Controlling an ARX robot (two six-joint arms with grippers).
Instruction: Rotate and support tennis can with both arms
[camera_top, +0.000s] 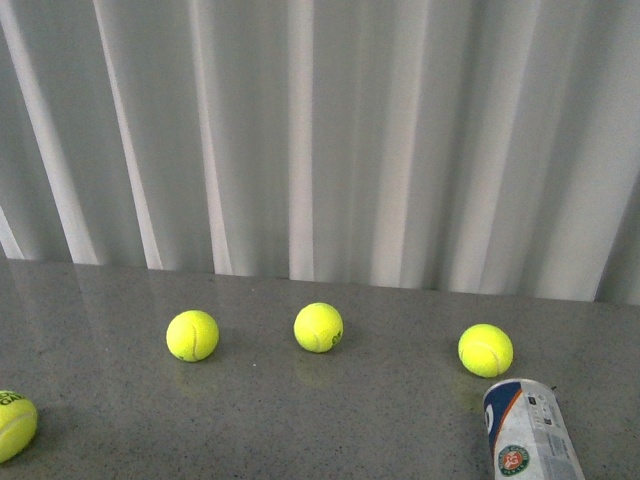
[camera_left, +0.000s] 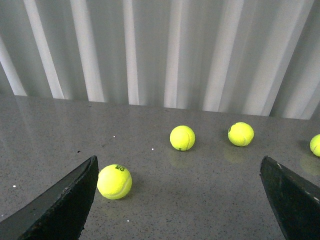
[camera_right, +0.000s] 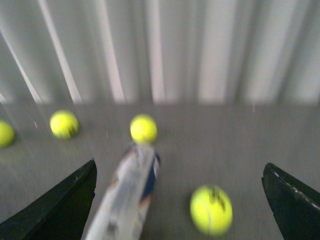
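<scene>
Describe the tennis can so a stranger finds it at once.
On the grey table before the white curtain, look to the near right of the front view. The tennis can lies on its side there, just nearer than the rightmost ball. Unlike the round yellow-green balls, it is a long tube with a navy label.

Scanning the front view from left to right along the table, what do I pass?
In order: cut-off tennis ball at the left edge → second tennis ball → middle tennis ball → right tennis ball → tennis can, lying down at the bottom edge.
</scene>
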